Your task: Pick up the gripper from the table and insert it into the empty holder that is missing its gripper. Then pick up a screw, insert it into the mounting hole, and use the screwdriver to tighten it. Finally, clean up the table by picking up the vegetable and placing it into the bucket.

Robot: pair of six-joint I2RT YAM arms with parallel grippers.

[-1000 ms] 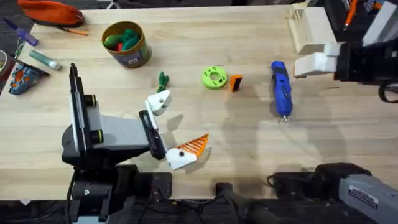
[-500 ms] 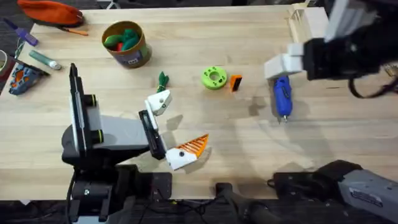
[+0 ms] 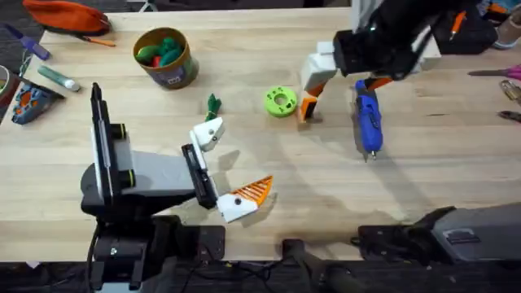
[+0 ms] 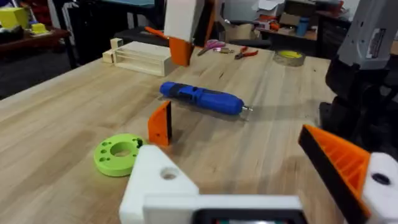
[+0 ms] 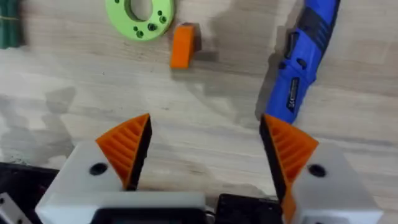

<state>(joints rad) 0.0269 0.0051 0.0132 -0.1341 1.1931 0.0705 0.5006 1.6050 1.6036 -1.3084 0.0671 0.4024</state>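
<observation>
The gripper (image 3: pixel 308 108), a small orange finger, stands on the table beside a round green disc (image 3: pixel 280 101); it also shows in the wrist views (image 5: pixel 183 45) (image 4: pixel 160 122). My right gripper (image 3: pixel 340 81) (image 5: pixel 205 149) hovers open above it, between it and the blue screwdriver (image 3: pixel 368 118) (image 5: pixel 305 56). One of its white fingers (image 4: pixel 181 25) hangs over the table. My left gripper (image 3: pixel 228 167) (image 4: pixel 249 174) rests open near the front. Its bare white mount is the holder (image 3: pixel 207 134) (image 4: pixel 158 180). The dark-green vegetable (image 3: pixel 213 104) lies near the yellow bucket (image 3: pixel 165 57).
A pale wooden box (image 4: pixel 140 59) stands at the far right, partly under the right arm. An orange pouch (image 3: pixel 65 15) and pens (image 3: pixel 57 77) lie at the far left. Hand tools (image 3: pixel 505 77) lie at the right edge. The bucket holds toy items.
My right arm has swung left from the table's right edge, across the screwdriver, to above the orange finger. The left arm and the table's things have not moved.
</observation>
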